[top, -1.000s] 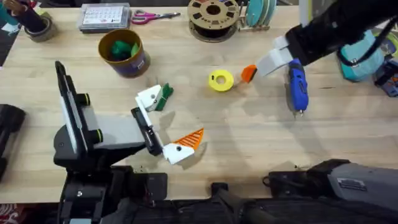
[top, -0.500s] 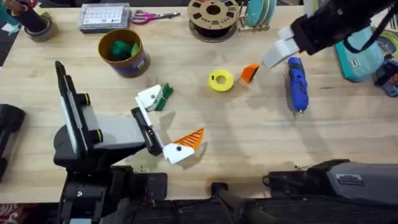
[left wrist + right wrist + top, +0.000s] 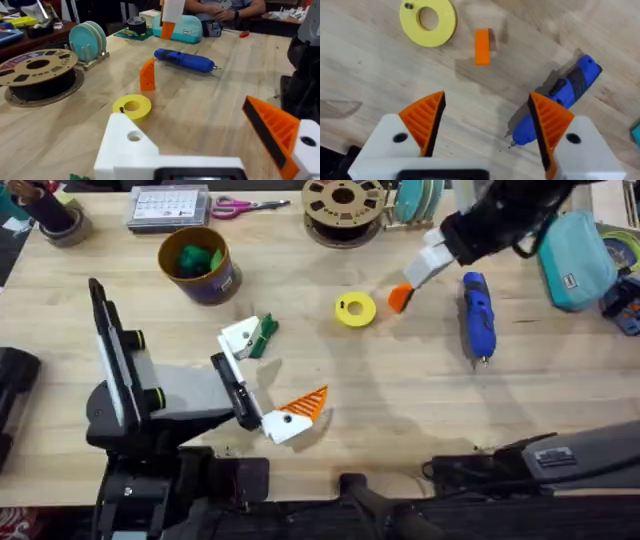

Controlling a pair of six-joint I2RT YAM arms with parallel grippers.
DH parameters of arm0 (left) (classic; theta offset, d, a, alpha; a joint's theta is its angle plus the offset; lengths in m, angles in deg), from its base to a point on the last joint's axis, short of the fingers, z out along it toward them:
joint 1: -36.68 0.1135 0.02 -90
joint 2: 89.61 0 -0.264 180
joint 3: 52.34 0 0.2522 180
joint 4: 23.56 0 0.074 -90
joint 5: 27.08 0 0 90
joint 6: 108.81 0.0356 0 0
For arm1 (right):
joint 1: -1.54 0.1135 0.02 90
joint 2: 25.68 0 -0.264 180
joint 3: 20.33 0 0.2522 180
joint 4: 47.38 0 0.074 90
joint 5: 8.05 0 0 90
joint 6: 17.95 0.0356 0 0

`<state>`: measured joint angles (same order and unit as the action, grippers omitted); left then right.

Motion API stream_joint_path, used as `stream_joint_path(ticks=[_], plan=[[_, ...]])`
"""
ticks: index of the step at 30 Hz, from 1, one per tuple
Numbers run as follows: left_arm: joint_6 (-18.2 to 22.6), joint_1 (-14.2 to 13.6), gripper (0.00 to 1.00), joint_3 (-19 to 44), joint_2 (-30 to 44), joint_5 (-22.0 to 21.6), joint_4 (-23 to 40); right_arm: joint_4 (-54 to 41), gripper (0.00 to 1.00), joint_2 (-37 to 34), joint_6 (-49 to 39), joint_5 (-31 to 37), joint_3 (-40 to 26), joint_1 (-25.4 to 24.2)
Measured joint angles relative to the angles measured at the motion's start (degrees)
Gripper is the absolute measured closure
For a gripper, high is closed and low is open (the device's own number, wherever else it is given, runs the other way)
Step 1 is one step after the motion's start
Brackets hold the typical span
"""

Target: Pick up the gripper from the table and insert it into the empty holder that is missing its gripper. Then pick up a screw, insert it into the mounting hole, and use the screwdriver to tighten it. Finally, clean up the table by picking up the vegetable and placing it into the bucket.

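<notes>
Left gripper [image 3: 262, 380]: low left of centre in the overhead frame, resting on the table — spread, pinching nothing. One finger carries an orange ribbed pad [image 3: 305, 402]; the other ends in the bare white holder [image 3: 240, 338], its screw hole visible in the left wrist view.

Vegetable [image 3: 265, 332]: one dark green bundle, just beside the bare holder.

Gripper [image 3: 400, 298]: one loose orange wedge, upper centre-right of the overhead frame, standing on edge between the yellow disc [image 3: 354, 309] and the screwdriver [image 3: 478, 315].

Right gripper [image 3: 487, 122]: above the wedge, fingers spread wide with both orange pads in place, pinching nothing.

Step in hand: the pick of the wedge, I judge. It would go best with the fingers centred over the wedge and closing on its flat sides, clear of the disc and the screwdriver — a narrow upright piece could tip if one pad touches first.

Bucket [image 3: 201, 267]: one, upper left, with brighter green lumps inside.

Counts: one screwdriver, one yellow disc, one loose wedge, one bucket; a small dark thing sits on the disc, too small to tell if it is a screw.
</notes>
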<state>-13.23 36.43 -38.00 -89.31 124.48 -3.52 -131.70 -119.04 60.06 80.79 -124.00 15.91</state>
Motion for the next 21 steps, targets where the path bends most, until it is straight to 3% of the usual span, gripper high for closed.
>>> stream_joint_path(ticks=[21], plan=[[0.0,0.0,0.009,0.0,0.0,0.0,0.0,6.3,0.005,-4.4,3.5,0.0,2.3,3.6]])
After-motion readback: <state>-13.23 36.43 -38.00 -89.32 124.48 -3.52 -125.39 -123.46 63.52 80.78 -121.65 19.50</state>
